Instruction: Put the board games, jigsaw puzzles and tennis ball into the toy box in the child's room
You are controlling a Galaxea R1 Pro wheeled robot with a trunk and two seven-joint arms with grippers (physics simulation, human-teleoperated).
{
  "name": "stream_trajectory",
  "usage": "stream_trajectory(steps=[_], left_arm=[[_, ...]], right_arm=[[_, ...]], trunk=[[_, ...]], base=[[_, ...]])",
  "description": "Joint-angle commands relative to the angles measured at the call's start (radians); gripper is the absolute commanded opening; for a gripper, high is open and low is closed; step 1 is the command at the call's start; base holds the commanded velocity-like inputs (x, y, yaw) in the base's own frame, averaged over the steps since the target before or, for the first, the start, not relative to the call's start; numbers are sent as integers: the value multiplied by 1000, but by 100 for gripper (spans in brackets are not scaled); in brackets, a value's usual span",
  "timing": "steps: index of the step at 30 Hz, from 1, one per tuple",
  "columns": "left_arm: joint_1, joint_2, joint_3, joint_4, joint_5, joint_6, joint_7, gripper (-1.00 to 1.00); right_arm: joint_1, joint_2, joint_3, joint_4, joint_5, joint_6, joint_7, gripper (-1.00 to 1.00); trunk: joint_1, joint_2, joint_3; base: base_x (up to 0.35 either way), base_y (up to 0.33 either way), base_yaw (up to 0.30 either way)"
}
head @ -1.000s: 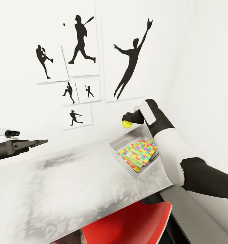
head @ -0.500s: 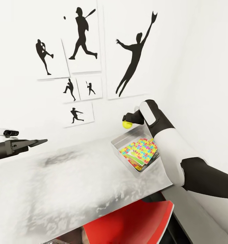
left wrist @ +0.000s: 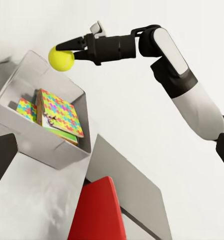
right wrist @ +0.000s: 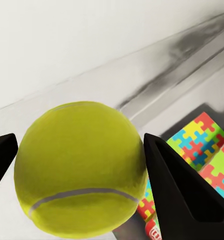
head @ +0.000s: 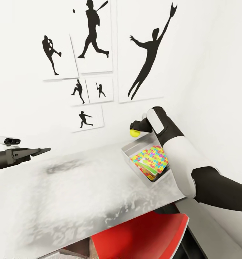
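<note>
The tennis ball (head: 135, 133) is clamped between the two fingers of the right gripper (head: 134, 130), held in the air, off the table (head: 81, 201). In the right wrist view the ball (right wrist: 81, 169) sits between the dark fingers (right wrist: 184, 200), one on each side, touching it. Just below the gripper and a little toward the robot is the toy box (head: 130, 155), a shallow pale grey tray on the far right end of the table, next to the white wall (head: 24, 108). The left wrist view shows the ball (left wrist: 61, 58) hanging over the far rim of the box (left wrist: 42, 145), apart from it. Inside the box lie the jigsaw puzzles (head: 151, 158), multicolour sheets stacked at a tilt on other flat boxes whose edges peek out beneath; which boxes those are cannot be told. The right arm (head: 178, 151), white and black, reaches forward over the near side of the box.

The left gripper (head: 45, 149) hovers well away from the right gripper, over the left part of the table, holding nothing; its fingers are wide open. Above the right gripper the wall carries black baseball-player silhouettes (head: 149, 54). Below the near table edge a red chair (head: 142, 237) shows, and beside it a lower dark grey side unit (head: 207, 233)
</note>
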Motion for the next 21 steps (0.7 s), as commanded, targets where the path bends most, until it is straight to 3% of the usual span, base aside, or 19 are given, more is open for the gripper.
stream_trajectory(steps=[1, 5, 9, 21], left_arm=[[-1, 0, -1, 0, 0, 11, -4, 100], [-1, 0, -2, 0, -1, 11, -4, 100], [-1, -1, -3, 0, -4, 12, -4, 100], [-1, -1, -3, 0, -5, 11, -4, 100]], right_arm=[[-1, -3, 4, 3, -10, 2, -10, -100], [-1, -41, 6, 7, -13, 3, -9, -100], [-1, -58, 6, 8, -14, 3, -3, -100], [-1, -66, 9, 8, -14, 3, 5, -100]], trunk=[[1, -2, -4], [1, -2, -10], [1, -2, -17], [1, -2, -36]], base=[[0, 0, 91], [0, 0, 91], [0, 0, 91], [0, 0, 91]])
